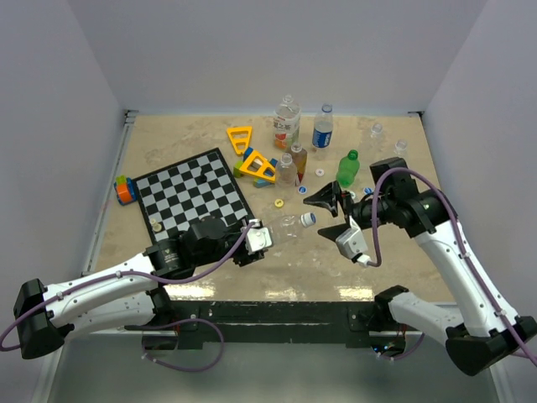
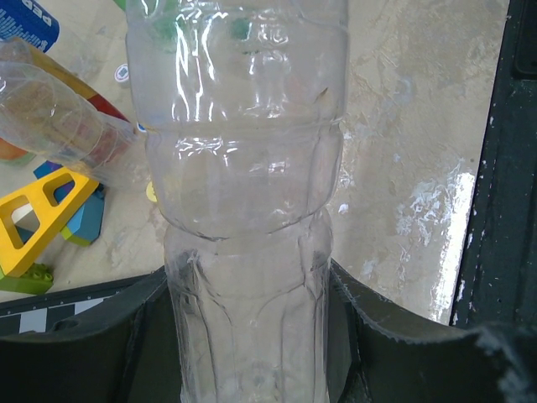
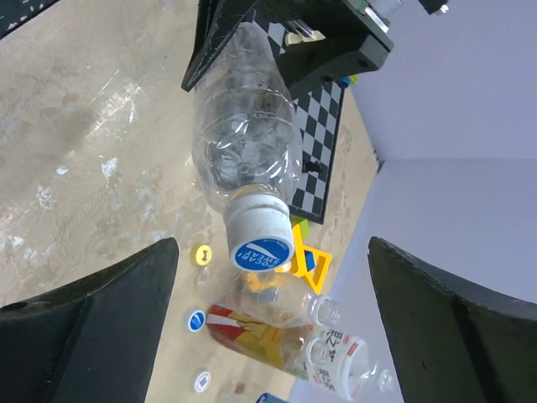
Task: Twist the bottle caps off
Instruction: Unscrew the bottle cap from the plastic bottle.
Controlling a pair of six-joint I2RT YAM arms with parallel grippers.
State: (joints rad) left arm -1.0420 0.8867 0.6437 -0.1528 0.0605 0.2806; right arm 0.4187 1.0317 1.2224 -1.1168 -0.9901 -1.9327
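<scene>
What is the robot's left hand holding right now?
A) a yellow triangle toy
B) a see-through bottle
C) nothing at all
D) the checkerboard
B: the left gripper has its dark fingers pressed on both sides of the clear bottle, and holds it by the lower body.

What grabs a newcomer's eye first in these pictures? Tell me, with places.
The clear bottle, held sideways near the middle of the table by the left gripper, strikes first. Its blue-topped cap points at the right gripper, whose jaws stand wide open either side of it without touching. Behind them, standing bottles cluster toward the far edge, and a black-and-white checkerboard lies to their left.
</scene>
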